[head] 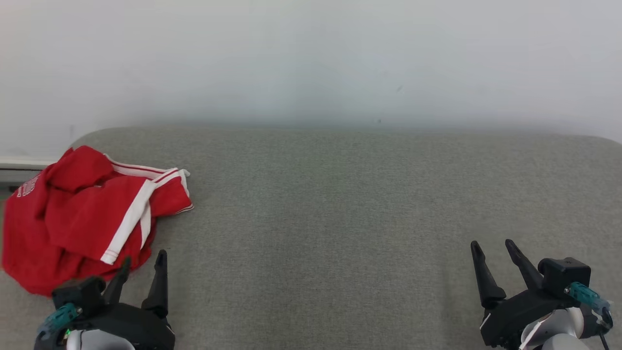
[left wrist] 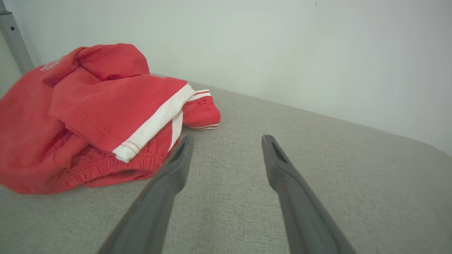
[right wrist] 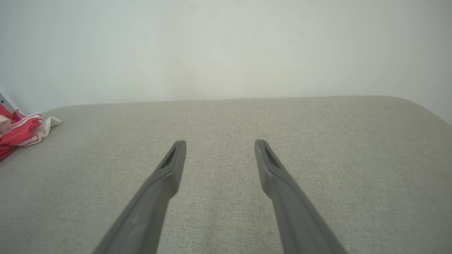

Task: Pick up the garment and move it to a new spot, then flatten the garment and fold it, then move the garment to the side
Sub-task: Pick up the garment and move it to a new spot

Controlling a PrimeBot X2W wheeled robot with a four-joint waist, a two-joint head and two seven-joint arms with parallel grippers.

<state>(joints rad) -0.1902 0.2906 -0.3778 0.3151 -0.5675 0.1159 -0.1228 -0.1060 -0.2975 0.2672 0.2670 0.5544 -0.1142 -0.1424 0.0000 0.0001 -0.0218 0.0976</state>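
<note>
The white print [head: 26,187] on the red garment [head: 73,218] is too small to read. One finger of the left gripper [head: 144,256] covers a small part of its near hem. In the right wrist view the left edge cuts off most of the garment [right wrist: 17,135].

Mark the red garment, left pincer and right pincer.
red garment [head: 73,218], head view, middle of the red fabric.
left pincer [head: 145,256], head view, midway between its fingertips.
right pincer [head: 491,242], head view, midway between its fingertips.
</note>
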